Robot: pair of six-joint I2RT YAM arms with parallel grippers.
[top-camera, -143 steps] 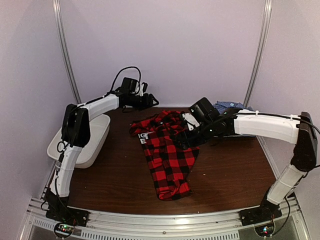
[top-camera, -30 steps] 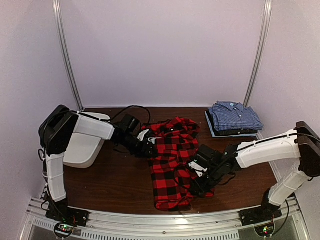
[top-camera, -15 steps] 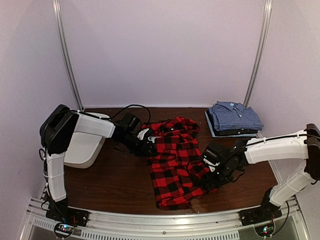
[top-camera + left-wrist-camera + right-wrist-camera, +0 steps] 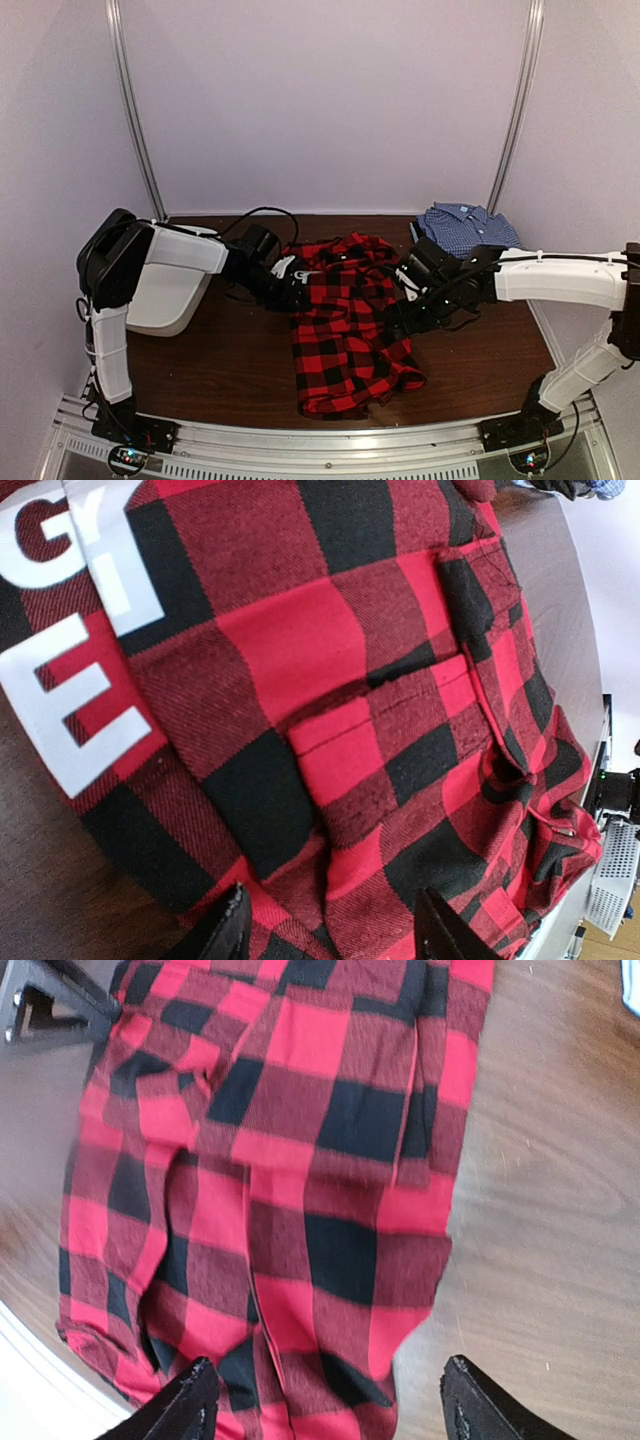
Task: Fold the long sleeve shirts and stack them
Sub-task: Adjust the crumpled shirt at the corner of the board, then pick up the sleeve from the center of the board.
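Observation:
The red-and-black plaid shirt lies crumpled lengthwise on the brown table, its collar end toward the back. In the left wrist view the plaid shirt fills the frame, with a white-lettered label at its left. My left gripper rests at the shirt's left edge, and in its own view the left gripper stands open over flat cloth. At the shirt's right edge my right gripper hovers. Seen from the wrist, the right gripper is wide open above the plaid shirt. The blue-and-white check shirt sits folded at the back right.
A white plastic tub stands at the table's left side, under the left arm. Bare brown table lies right of the plaid shirt and along the front edge. White walls close in the back and sides.
My right gripper has moved from the shirt's near right corner back toward its middle right edge, its jaws spreading wider. The shirt's lower part now lies slightly further left. The left gripper stayed put.

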